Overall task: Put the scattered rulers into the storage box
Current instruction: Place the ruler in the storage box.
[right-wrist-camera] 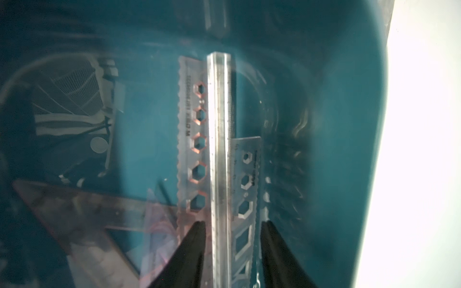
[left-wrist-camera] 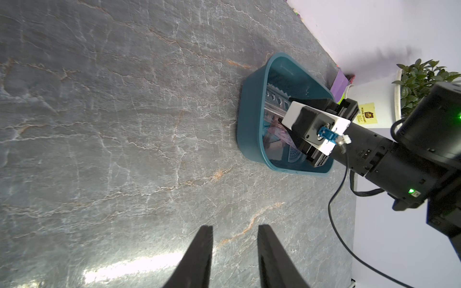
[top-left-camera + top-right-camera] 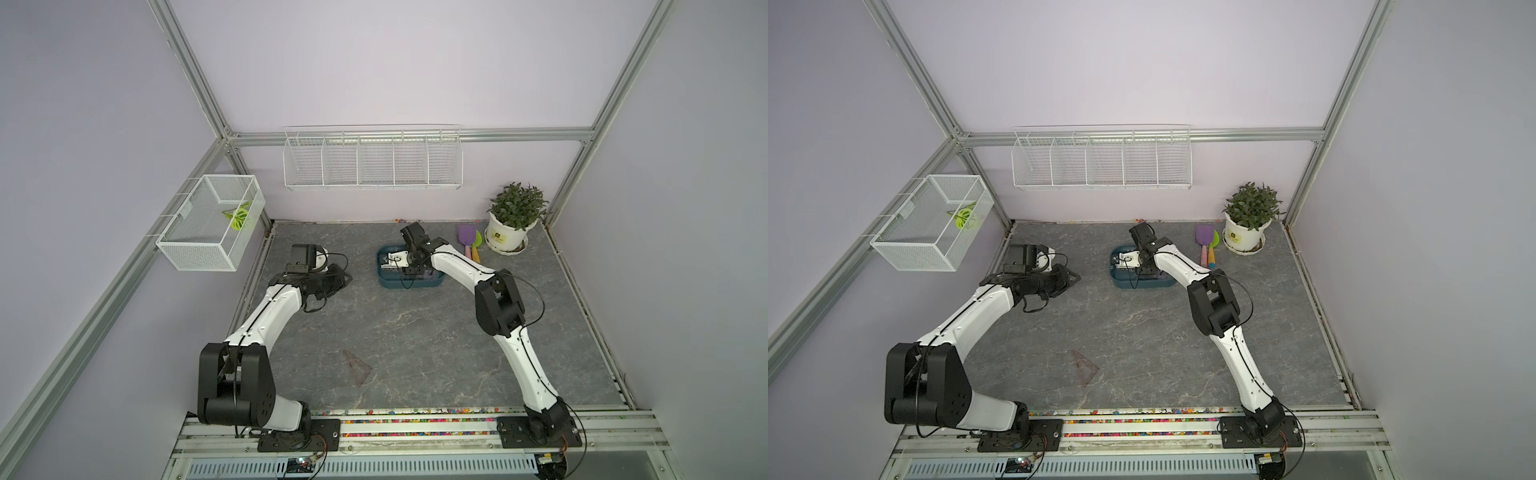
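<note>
The dark teal storage box (image 3: 415,284) (image 3: 1144,284) (image 2: 250,119) sits mid-back on the table. My right gripper (image 1: 233,224) is down inside it and open. A clear straight ruler (image 1: 219,149) stands on edge between its fingers, and a gap shows on both sides. Under it lie a brownish ruler with hexagon holes (image 1: 194,139), another clear ruler (image 1: 245,179), a brown triangle (image 1: 74,212) and a purple triangle (image 1: 159,224). A bluish protractor (image 2: 295,154) also lies in the box. One brown triangle (image 3: 357,365) (image 3: 1084,365) lies flat on the front table. My left gripper (image 2: 235,228) (image 3: 338,276) hovers open and empty left of the box.
A potted plant (image 3: 509,232) stands at the back right, with purple and green toy shovels (image 3: 469,243) beside it. A white mesh basket (image 3: 212,228) hangs on the left wall. A long wire rack (image 3: 372,160) hangs on the back wall.
</note>
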Controlling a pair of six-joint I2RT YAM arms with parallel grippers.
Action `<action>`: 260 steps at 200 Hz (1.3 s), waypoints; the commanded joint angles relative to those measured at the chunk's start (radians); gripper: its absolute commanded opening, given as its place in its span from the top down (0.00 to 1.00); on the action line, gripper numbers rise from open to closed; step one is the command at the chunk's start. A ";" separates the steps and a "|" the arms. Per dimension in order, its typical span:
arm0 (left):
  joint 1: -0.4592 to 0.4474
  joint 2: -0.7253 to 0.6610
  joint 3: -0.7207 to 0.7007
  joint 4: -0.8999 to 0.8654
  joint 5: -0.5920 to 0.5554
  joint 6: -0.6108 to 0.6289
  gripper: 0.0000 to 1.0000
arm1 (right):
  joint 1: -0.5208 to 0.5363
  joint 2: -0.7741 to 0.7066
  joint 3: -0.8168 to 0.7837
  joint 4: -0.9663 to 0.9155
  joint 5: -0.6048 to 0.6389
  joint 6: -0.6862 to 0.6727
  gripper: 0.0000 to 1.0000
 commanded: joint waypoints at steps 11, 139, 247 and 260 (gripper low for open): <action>0.005 -0.020 0.002 0.018 0.018 0.007 0.64 | 0.001 -0.016 0.019 0.000 0.017 0.024 0.51; -0.079 -0.361 -0.273 -0.057 -0.088 -0.090 0.62 | 0.288 -0.638 -0.695 0.221 0.052 0.601 0.46; -0.270 -0.520 -0.581 -0.176 -0.220 -0.405 0.65 | 0.556 -0.638 -0.914 0.267 -0.010 1.325 0.55; -0.286 -0.552 -0.589 -0.206 -0.244 -0.425 0.65 | 0.558 -0.634 -0.920 0.297 -0.027 1.336 0.56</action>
